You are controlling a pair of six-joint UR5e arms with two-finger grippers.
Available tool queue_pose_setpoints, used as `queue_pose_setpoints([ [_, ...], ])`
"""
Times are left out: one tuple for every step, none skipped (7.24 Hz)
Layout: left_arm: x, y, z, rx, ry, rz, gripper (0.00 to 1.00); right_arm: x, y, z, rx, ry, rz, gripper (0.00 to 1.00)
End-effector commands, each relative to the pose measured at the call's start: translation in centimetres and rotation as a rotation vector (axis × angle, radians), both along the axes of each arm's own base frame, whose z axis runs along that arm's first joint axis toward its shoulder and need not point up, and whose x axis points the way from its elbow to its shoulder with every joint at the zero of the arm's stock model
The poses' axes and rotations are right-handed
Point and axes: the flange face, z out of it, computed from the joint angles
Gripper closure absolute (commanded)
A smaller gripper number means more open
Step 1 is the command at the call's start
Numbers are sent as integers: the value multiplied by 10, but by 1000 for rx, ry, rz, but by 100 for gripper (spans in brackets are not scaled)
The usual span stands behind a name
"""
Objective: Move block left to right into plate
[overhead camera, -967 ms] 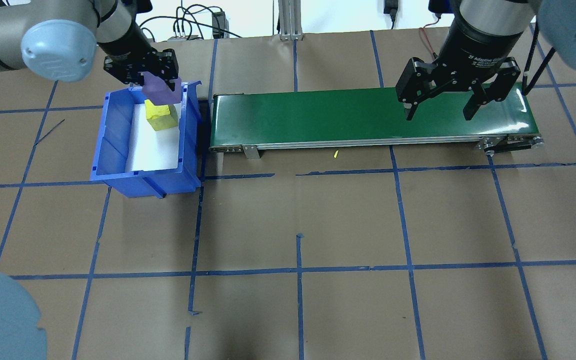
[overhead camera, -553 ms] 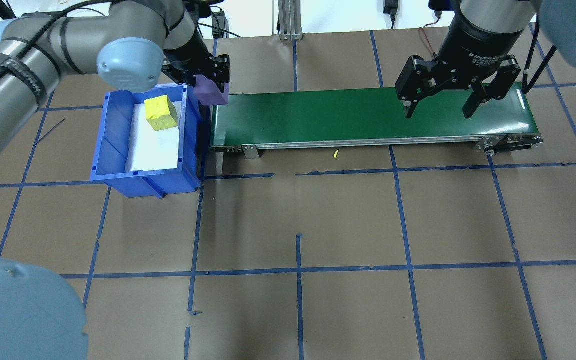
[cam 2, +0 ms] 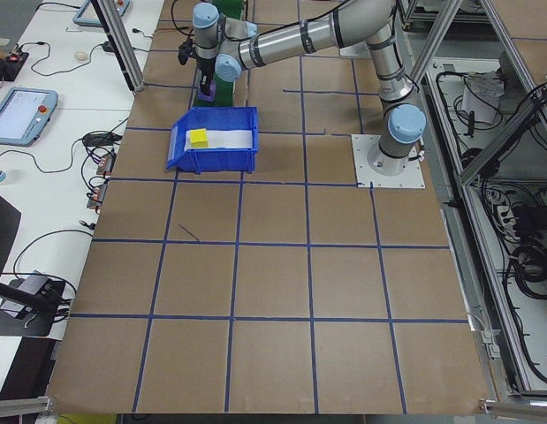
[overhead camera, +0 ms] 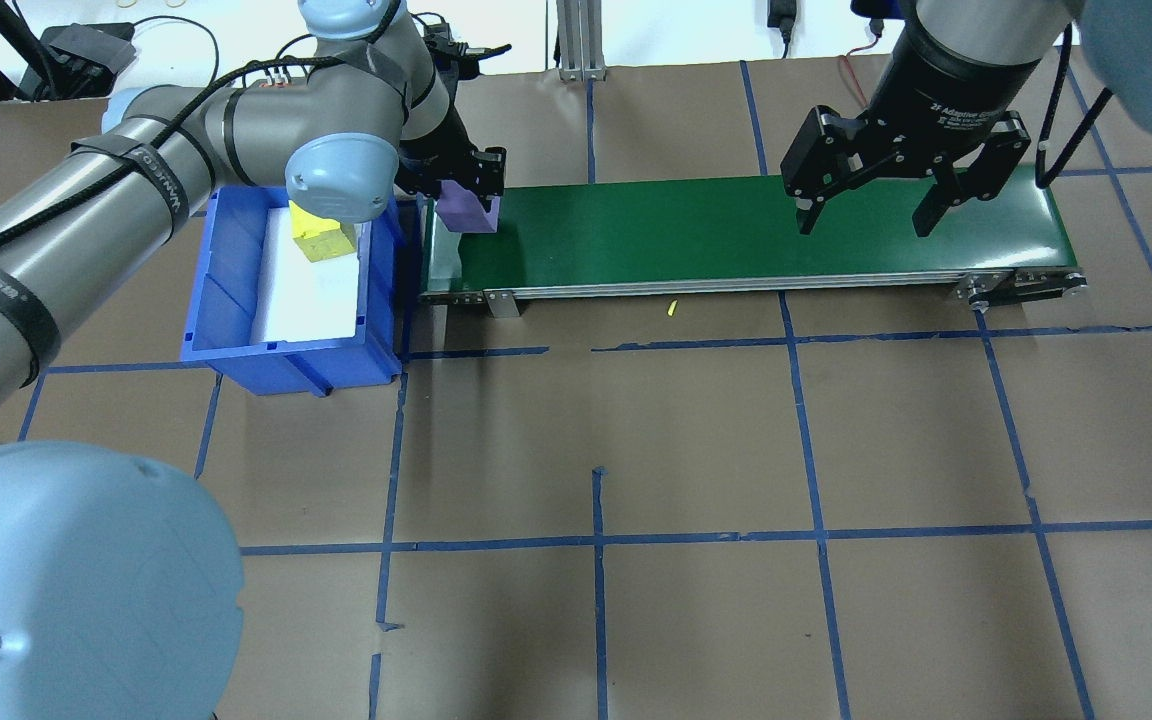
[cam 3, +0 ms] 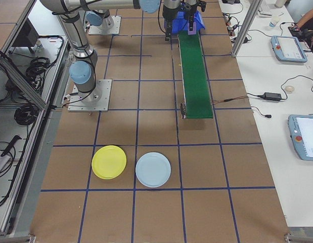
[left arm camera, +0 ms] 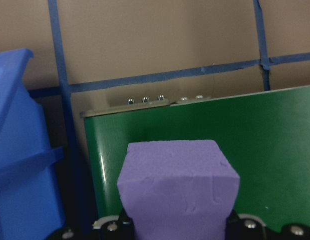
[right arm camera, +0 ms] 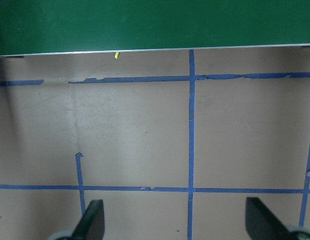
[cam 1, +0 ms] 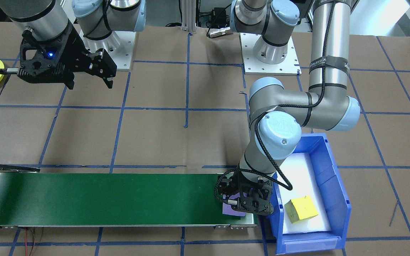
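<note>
The left gripper (overhead camera: 466,190) is clamped on the purple block (overhead camera: 464,209), holding it over the end of the green conveyor belt (overhead camera: 736,230) nearest the blue bin (overhead camera: 236,290). From the left wrist camera the block (left arm camera: 177,187) sits squarely between the 2 fingers and sticks out ahead of them, with the belt (left arm camera: 255,150) below it; whether its underside touches the belt cannot be told. In the front-facing view the block (cam 1: 234,209) shows beneath the gripper (cam 1: 245,203), just beside the bin's wall (cam 1: 338,199).

A yellow block (overhead camera: 321,235) lies inside the bin on its white liner, partly hidden in the overhead view by the left arm's elbow (overhead camera: 341,180).

The right gripper (overhead camera: 871,205) hangs above the table beside the belt with its fingers spread wide and nothing between them; its wrist camera shows both fingertips (right arm camera: 92,225) apart over the brown table (right arm camera: 144,125).

The yellow plate (cam 3: 109,162) rests on the table well away from the belt, next to a pale blue plate (cam 3: 153,169), with nothing on it.
</note>
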Motion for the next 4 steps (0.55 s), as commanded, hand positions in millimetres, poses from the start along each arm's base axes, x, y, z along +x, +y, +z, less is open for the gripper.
queue_pose_setpoints([
  [1, 6, 2, -10, -4, -7, 15, -1, 0, 0, 0, 0, -1, 0],
  [1, 12, 21, -32, 3, 10, 1, -1, 0, 0, 0, 0, -1, 0],
  [3, 21, 37, -25, -1, 10, 0, 0, 0, 0, 1, -2, -1, 0],
  [5, 28, 49, -9, -8, 9, 0, 0, 0, 0, 1, -2, -1, 0],
])
